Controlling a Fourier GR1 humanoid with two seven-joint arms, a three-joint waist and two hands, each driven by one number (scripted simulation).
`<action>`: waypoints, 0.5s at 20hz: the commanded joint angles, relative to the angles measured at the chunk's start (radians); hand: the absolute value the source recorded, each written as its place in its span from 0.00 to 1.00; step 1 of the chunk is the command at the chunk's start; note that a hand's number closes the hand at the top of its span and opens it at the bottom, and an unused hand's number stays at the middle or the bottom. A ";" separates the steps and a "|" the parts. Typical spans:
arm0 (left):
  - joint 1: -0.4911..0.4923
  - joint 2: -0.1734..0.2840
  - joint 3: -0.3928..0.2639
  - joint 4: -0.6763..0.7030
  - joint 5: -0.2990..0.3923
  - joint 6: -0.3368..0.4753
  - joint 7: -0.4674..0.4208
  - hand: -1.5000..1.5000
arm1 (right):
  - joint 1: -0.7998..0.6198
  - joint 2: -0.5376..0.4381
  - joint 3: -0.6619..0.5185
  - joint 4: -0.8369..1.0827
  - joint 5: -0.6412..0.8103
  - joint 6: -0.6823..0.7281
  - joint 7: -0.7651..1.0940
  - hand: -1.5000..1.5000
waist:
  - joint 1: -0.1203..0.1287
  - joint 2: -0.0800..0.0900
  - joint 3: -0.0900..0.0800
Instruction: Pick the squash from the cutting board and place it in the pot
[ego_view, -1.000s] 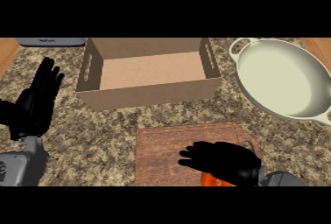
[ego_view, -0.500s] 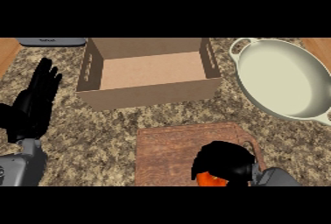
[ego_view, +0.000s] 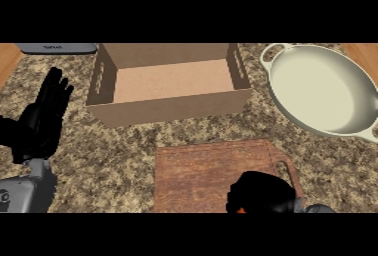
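A brown cutting board lies on the granite counter at the lower middle. My right hand sits at the board's near right corner with its fingers curled round the orange squash, of which only a sliver shows at the bottom edge. The cream pot, oval with looped handles, stands at the upper right, with nothing in it. At the left edge my left hand rests open, fingers up.
An open cardboard box stands behind the board at the upper middle. A grey object lies at the top left. Wooden counter edges show at both top corners.
My right hand has drawn back toward the board's near edge and its spread fingers have curled round the squash, hiding most of it. The left hand has hardly moved.
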 joint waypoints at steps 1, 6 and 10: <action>-0.034 0.018 0.041 0.039 0.025 -0.014 -0.002 0.50 | 0.201 -0.181 -0.047 -0.172 -0.009 -0.050 -0.044 1.00 | -0.026 -0.001 0.001; 0.021 0.032 0.029 -0.049 0.020 -0.033 0.042 0.50 | 0.457 -0.236 -0.064 -0.345 0.015 -0.151 0.014 1.00 | -0.012 -0.001 0.001; 0.001 0.006 0.020 -0.012 -0.002 -0.019 -0.002 0.50 | 0.585 -0.348 -0.199 -0.410 -0.041 -0.259 -0.083 1.00 | -0.018 0.000 0.001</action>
